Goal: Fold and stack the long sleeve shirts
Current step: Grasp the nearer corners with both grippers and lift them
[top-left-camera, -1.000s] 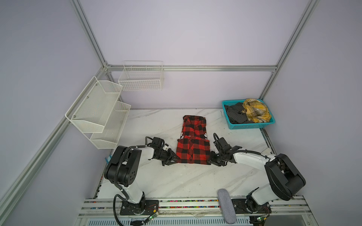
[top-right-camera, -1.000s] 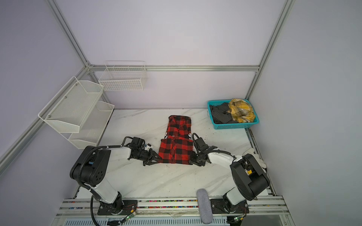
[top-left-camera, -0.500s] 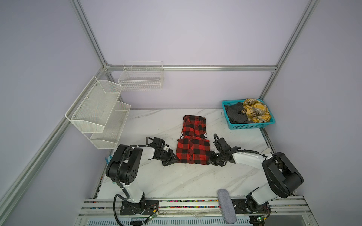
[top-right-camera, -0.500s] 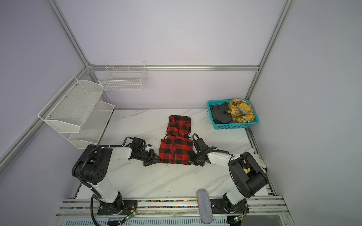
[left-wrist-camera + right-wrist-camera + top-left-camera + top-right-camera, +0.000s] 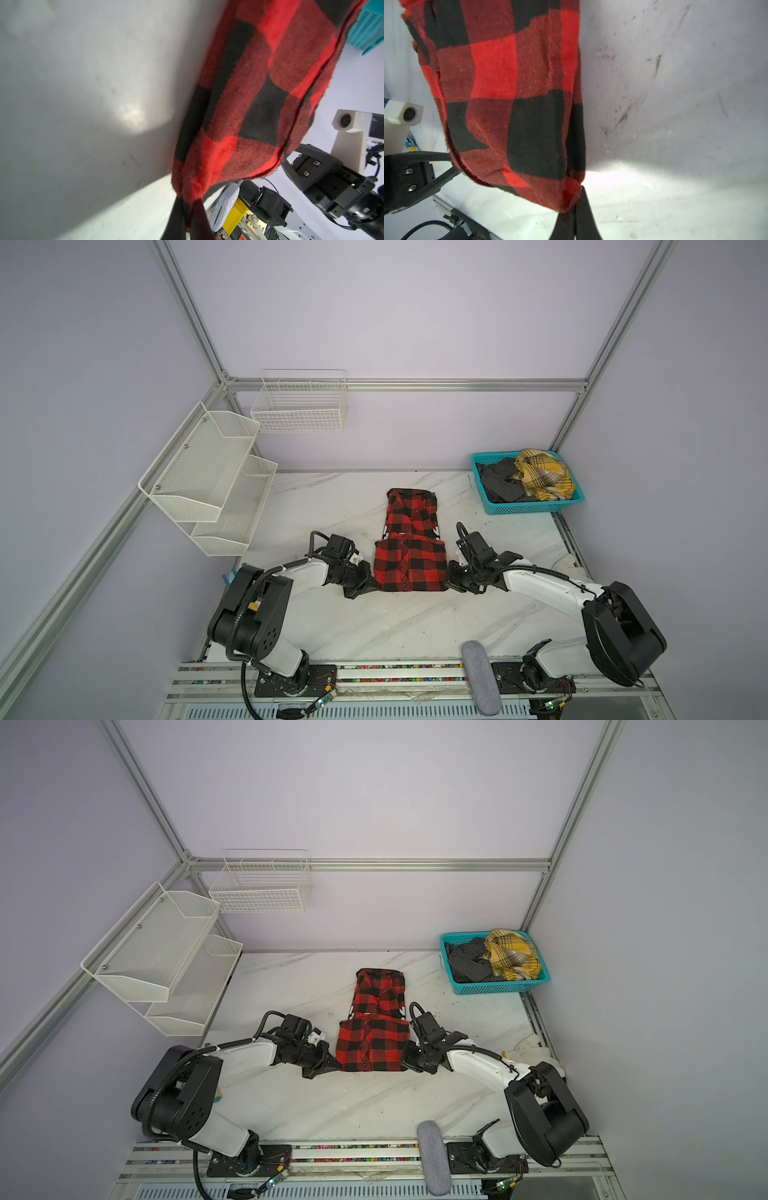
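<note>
Against a second ago: both pincers gone from part-open to fully pinched, each with cloth now between its tips. Both arms drawn back slightly toward the robot. Garment pulled slightly toward the robot, in much the same shape.

On the near left hem corner of the red-and-black buffalo-check cloth shirt (image 5: pixel 409 560): left gripper (image 5: pixel 374 585), clamped tight on the fabric. In the left wrist view, thin black fingertips (image 5: pixel 179 212) pressed together, with a bunched corner of the check cloth (image 5: pixel 259 93) caught between them. On the near right hem corner: right gripper (image 5: pixel 448 584), clamped the same way. In the right wrist view, the same pinch, right gripper (image 5: pixel 575 207) closed on the lowest tip of the fabric (image 5: pixel 512 87).

Shirt flat in the middle of the white marble-pattern tabletop (image 5: pixel 395 622), folded narrow, slimmer end toward the back wall, wider end toward the robot and between the two pincers. Same layout in both top views, shirt (image 5: pixel 374 1042) included.

Well apart, in the far right corner: teal plastic lattice basket (image 5: pixel 536 508) with a crumpled yellow plaid cloth (image 5: pixel 540 475) and a dark grey cloth (image 5: pixel 498 485) inside.
</note>
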